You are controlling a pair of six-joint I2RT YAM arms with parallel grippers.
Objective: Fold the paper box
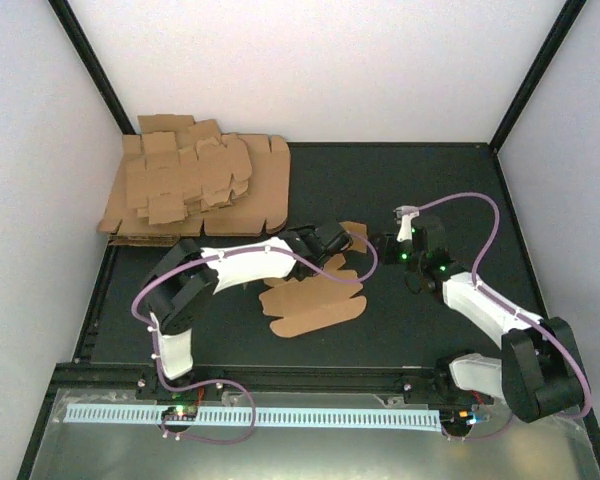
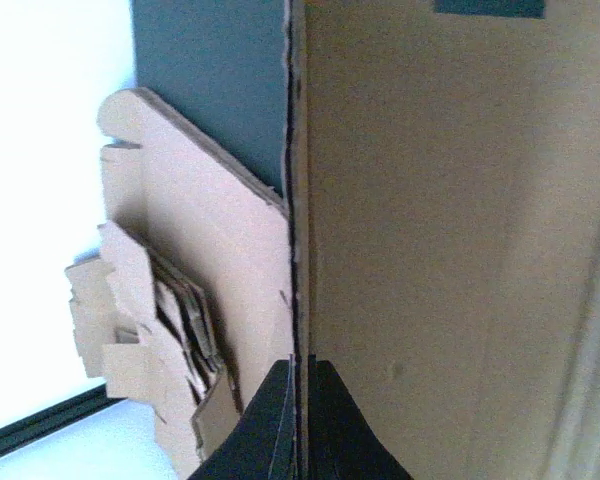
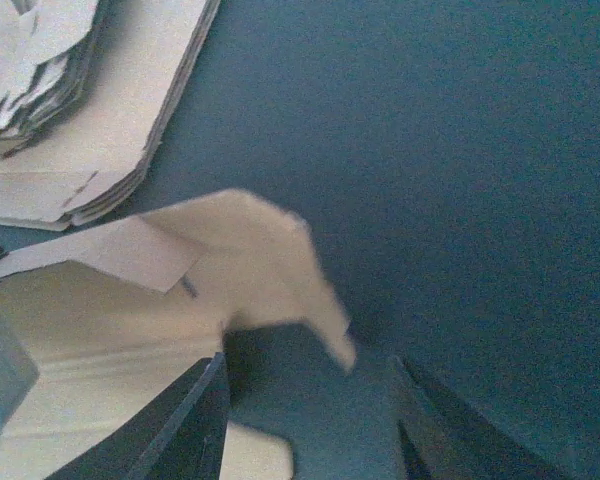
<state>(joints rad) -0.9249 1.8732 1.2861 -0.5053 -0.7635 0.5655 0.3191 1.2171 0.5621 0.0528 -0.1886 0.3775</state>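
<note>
Between the black fingers of your left pincer [image 2: 298, 365], a thin edge of the paper box [image 2: 430, 250] is being pinched. The fingers are pressing together on the cardboard, and its broad brown face is running away ahead of them and to their right. Ahead and to the left of that pincer, the pile of cardboard sheets [image 2: 170, 330] is lying on the dark table [image 2: 210, 90], well apart from the held piece.

From above, you are seeing most of the box lying flat on the table on the near side of the left pincer, partly under its forearm, with one flap lifted at the fingertips.

Your right pincer [image 3: 308, 362] is standing spread, with nothing gripped. A rounded flap tip of the box is showing just ahead of its gap, blurred, and you cannot tell whether it is touching either finger. The two pincers are facing each other closely, the raised flap between them.
</note>
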